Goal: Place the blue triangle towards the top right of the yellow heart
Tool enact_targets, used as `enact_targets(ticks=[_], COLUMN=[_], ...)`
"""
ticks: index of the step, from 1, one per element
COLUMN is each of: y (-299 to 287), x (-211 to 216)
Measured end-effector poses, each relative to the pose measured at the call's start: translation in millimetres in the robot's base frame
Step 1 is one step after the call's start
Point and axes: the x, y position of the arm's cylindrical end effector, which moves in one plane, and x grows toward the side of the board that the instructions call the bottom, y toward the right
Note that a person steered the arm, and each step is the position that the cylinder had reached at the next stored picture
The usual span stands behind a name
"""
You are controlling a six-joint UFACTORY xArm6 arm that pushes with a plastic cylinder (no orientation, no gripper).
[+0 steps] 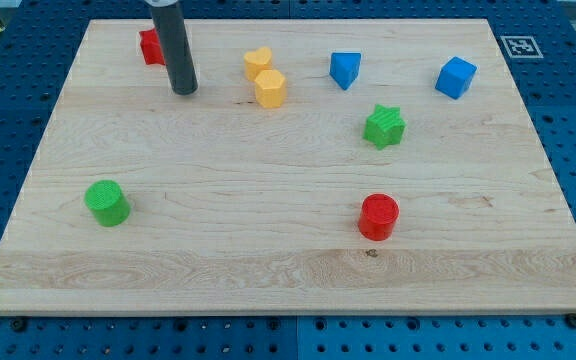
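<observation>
The blue triangle (345,70) lies near the view's top, right of centre. Two yellow blocks sit to its left: an upper one (258,62) that looks like the heart, and a lower hexagon-like one (270,88) touching it. The triangle is to the right of the upper yellow block, about level with it and a short gap away. My tip (183,90) rests on the board at the view's upper left, left of the yellow blocks and well away from the triangle.
A red block (150,46) sits at the top left, partly hidden behind the rod. A blue cube (455,77) lies at the top right, a green star (384,126) right of centre, a red cylinder (378,216) lower right, a green cylinder (107,203) lower left.
</observation>
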Motion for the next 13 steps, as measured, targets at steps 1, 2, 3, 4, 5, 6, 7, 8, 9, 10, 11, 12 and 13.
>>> enact_targets(ticks=[1, 2, 3, 4, 5, 6, 7, 8, 9, 10, 11, 12, 13], y=[-12, -5, 55, 127, 177, 222, 258, 279, 263, 237, 209, 194, 195], x=[39, 58, 59, 60, 59, 52, 43, 32, 13, -20, -45, -65, -65])
